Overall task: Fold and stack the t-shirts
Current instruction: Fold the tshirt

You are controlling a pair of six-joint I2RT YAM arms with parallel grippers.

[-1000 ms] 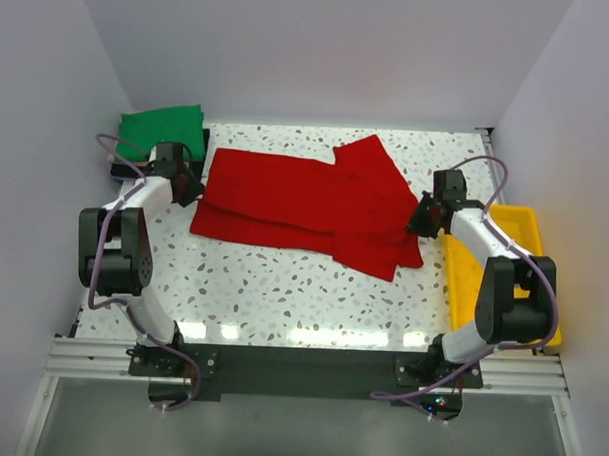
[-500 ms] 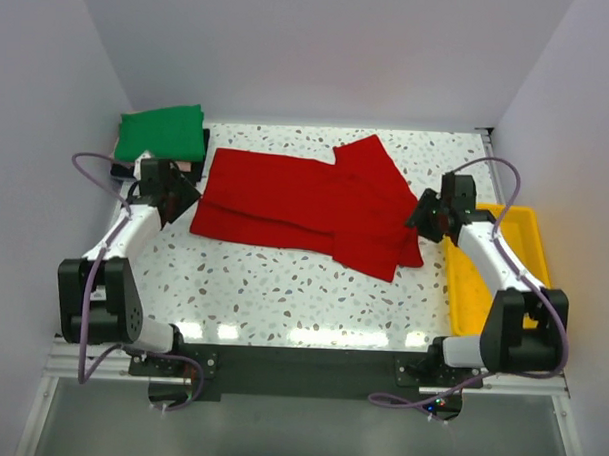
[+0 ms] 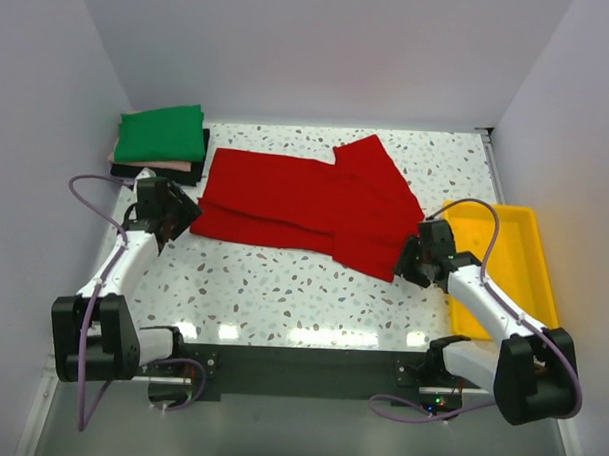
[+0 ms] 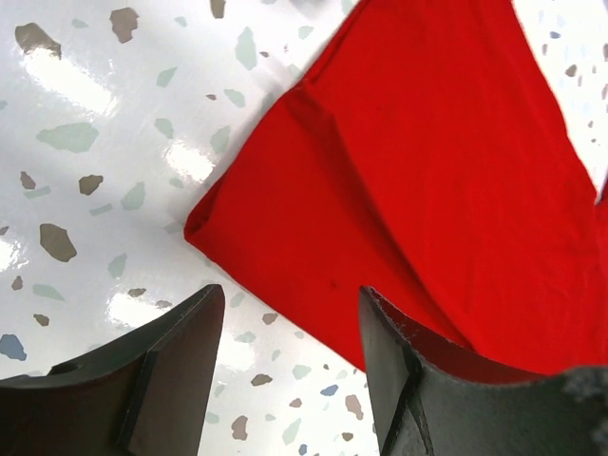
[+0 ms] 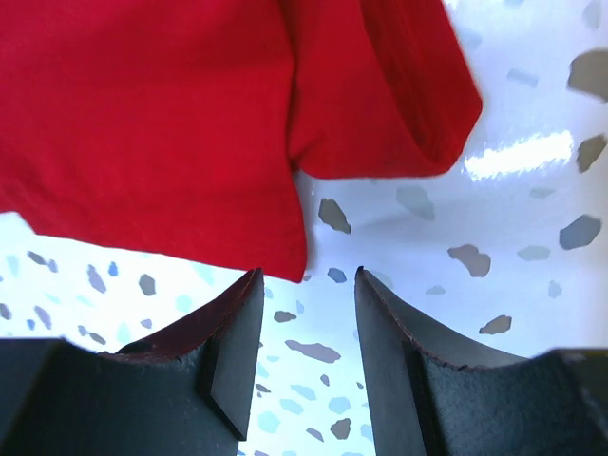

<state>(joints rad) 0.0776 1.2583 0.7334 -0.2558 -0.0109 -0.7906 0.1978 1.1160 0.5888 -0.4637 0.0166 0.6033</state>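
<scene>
Red t-shirt (image 3: 305,203) lies flat across the middle of the table (image 3: 282,287), pre-folded lengthwise into a long band, with a wider doubled part angled at its right end. Left gripper (image 3: 183,214) sits just off the band's near-left corner, jaws apart, nothing between them; in the wrist view the corner lies just ahead of the fingertips, not yet between them. Right gripper (image 3: 411,258) sits at the near-right corner, jaws likewise apart and empty, cloth edge just ahead. Step in hand, by my reading: take both near corners for the next fold. Recommendations: bring each gripper fwd and low so the lower finger slides under all layers at the corner; close only once the hem is well between the fingers; lift both ends together, level, keeping the band taut. Right side needs care (the cloth there curls into a loose loop beside the flat corner, so a shallow pinch may catch one layer only). Stack at far-left corner, close beside the work: green t-shirt (image 3: 163,133) on top, pale pink t-shirt (image 3: 157,165) under it, black t-shirt (image 3: 146,172) at bottom. Count: tees 4 (1 red, 1 green, 1 pink, 1 black); yellow tray (image 3: 529,236) at right edge, qty 1; grippers 2.
</scene>
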